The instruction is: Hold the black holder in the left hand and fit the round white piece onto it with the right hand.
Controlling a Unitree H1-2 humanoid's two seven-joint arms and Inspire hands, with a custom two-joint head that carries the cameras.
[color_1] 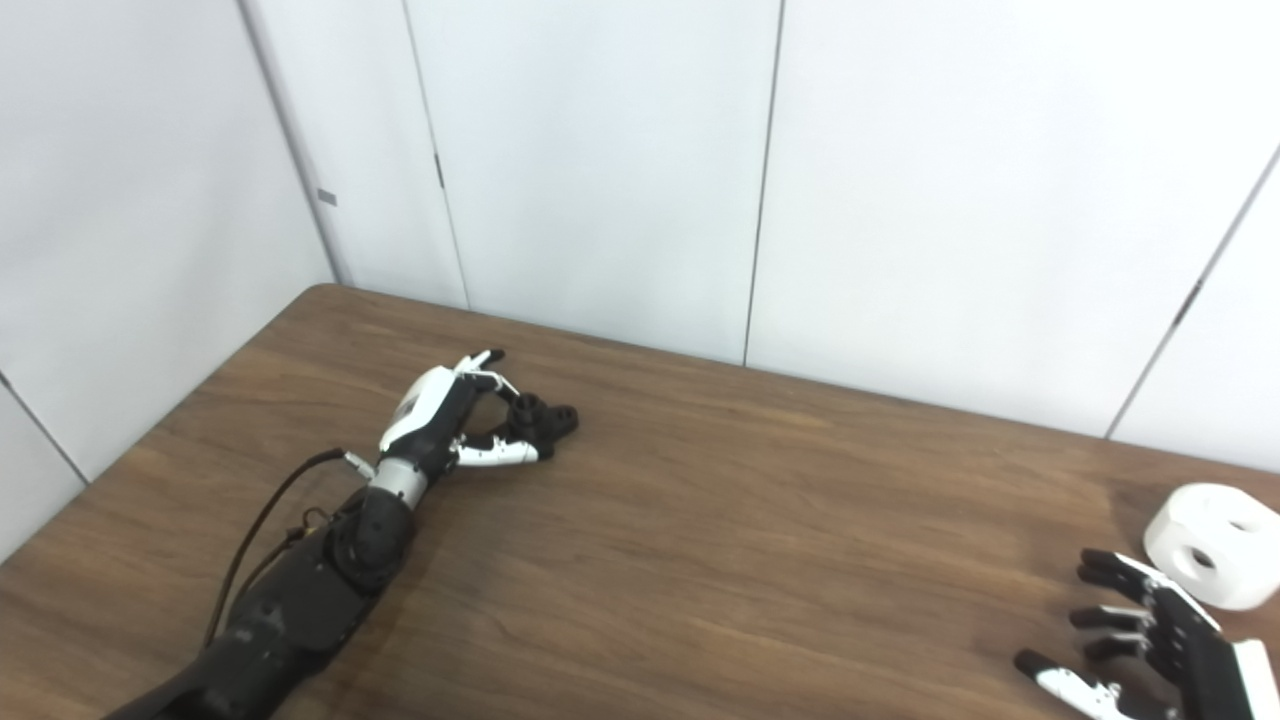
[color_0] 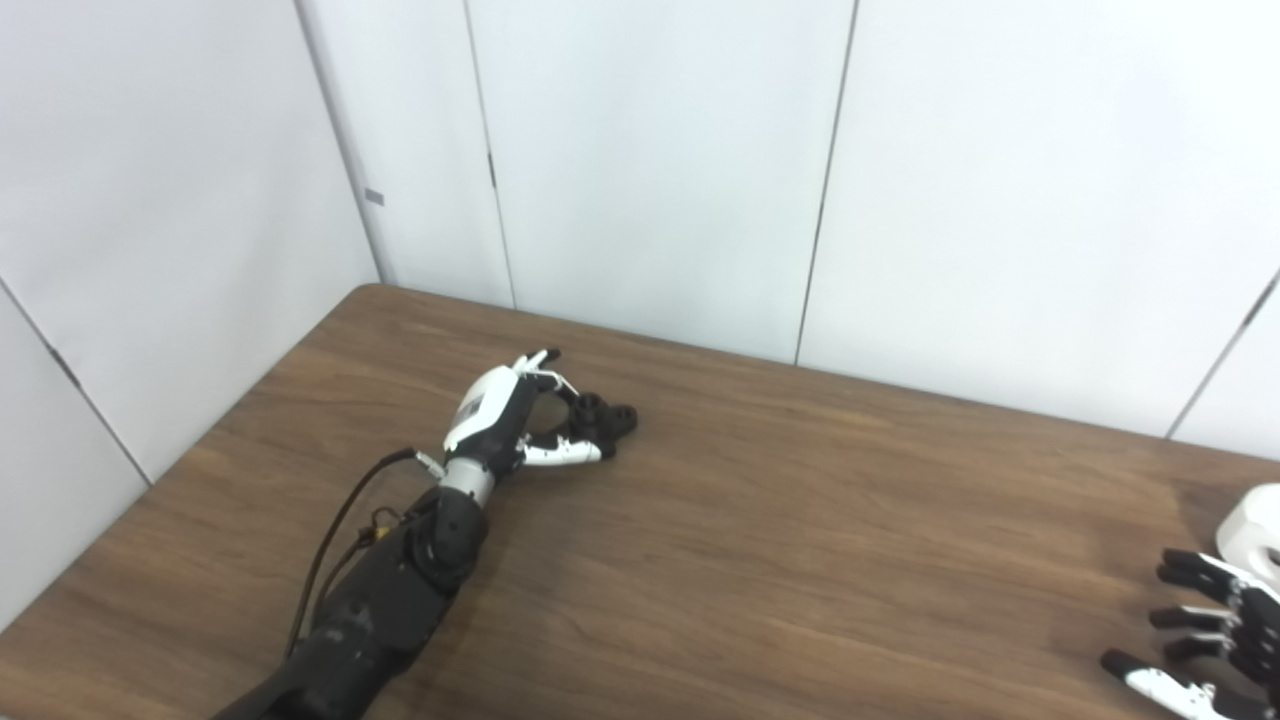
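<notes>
The task was judged to be at its opening stage, with nothing yet fitted together. The left hand point(color_1: 450, 415) was seen far out on the left part of the brown wood-grain table point(color_1: 760, 540), its fingers and thumb curled about the small black plastic holder with round sockets point(color_1: 540, 418), which appeared to rest on the tabletop; whether a firm hold had been taken, or the holder was only cupped, could not be told from either view. The round white piece, a squat plastic cylinder with a hole in its side point(color_1: 1212, 545), was seen lying on the table at the far right edge, well apart from the holder. The right hand point(color_1: 1150, 625) was held just beside it, on the near side, with its fingers spread apart and nothing within them; no contact with the white piece could be made out. What remained was therefore judged to be nearly everything: the holder had to be lifted and steadied, the white piece grasped, carried across the table, lined up and pressed on. As for containers, none was seen on the table; only the holder's own open sockets were visible, and nothing was seen in them.
</notes>
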